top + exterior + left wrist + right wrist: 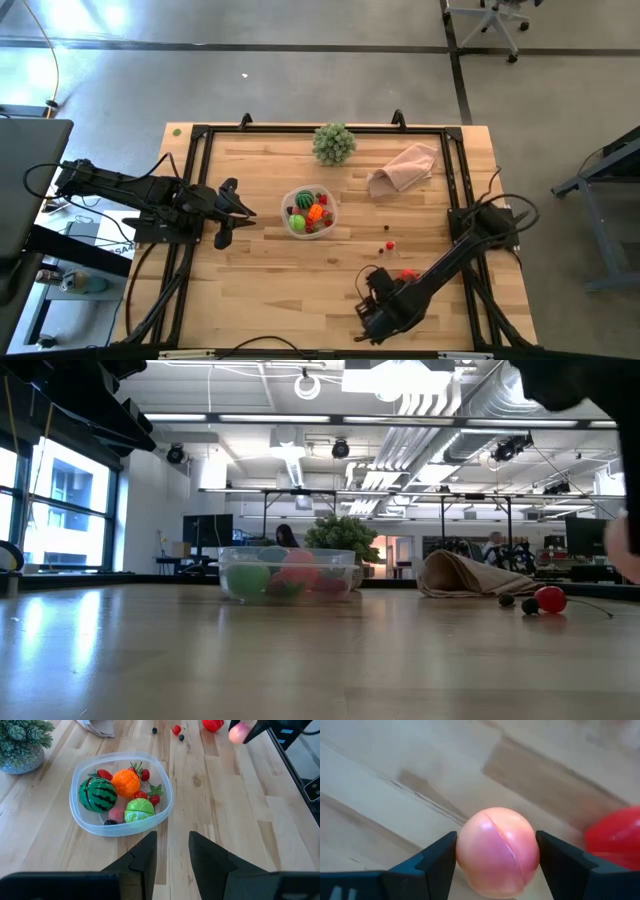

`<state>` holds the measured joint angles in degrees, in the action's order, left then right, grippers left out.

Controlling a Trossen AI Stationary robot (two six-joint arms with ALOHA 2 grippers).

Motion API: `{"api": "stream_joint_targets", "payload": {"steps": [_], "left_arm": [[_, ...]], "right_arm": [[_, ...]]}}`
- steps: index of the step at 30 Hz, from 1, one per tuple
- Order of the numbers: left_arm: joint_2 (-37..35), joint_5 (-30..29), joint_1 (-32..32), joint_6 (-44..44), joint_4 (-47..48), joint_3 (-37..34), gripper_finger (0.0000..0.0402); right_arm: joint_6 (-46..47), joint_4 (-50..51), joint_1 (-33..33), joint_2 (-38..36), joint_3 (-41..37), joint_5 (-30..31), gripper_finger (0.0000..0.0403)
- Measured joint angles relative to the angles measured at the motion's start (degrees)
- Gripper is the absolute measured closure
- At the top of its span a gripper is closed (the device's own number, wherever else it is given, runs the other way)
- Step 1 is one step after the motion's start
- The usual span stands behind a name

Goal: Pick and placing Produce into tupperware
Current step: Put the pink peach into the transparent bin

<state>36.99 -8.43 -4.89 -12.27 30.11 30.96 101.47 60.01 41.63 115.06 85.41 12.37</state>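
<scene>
Left claw [243, 213] hovers empty beside the tupperware [161, 810], fingers narrowly apart. The tupperware, mid-surface, already holds several produce pieces. Right claw [496, 851] clamps a pink fruit [498, 852] by its round sides near the surface's front edge; it could squirt out. Red fruit [615, 837] just beside might get knocked.

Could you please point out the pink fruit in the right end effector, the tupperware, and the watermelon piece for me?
pink fruit [497, 852]: right wrist view, middle of its rounded face, between the two fingers.
tupperware [165, 812]: left wrist view, clear rim.
watermelon piece [97, 794]: left wrist view, middle of its striped top, inside the tupperware.
</scene>
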Motion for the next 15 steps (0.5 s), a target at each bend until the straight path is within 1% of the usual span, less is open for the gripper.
{"api": "stream_joint_targets", "payload": {"steps": [2, 5, 8, 11, 12, 15], "left_arm": [[0.0, 0.0, 0.0, 0.0, 0.0, 0.0, 0.03], [0.0, 0.0, 0.0, 0.0, 0.0, 0.0, 0.03], [0.0, 0.0, 0.0, 0.0, 0.0, 0.0, 0.03], [0.0, 0.0, 0.0, 0.0, 0.0, 0.0, 0.03], [0.0, 0.0, 0.0, 0.0, 0.0, 0.0, 0.03], [0.0, 0.0, 0.0, 0.0, 0.0, 0.0, 0.03]], "right_arm": [[-0.6, 0.0, 0.0, -1.2, 0.0, 2.7, 0.0163], [-3.1, -0.4, -0.2, -3.5, 0.0, 8.7, 0.0163], [-7.6, -0.5, -1.4, -6.0, 0.0, 16.1, 0.0163], [-14.0, -0.7, -4.0, -8.6, 0.0, 23.3, 0.0163], [-16.8, -1.1, -5.2, -9.3, 0.0, 24.6, 0.0163], [-26.7, -3.9, -10.1, -11.1, 0.0, 25.5, 0.0163]]}}
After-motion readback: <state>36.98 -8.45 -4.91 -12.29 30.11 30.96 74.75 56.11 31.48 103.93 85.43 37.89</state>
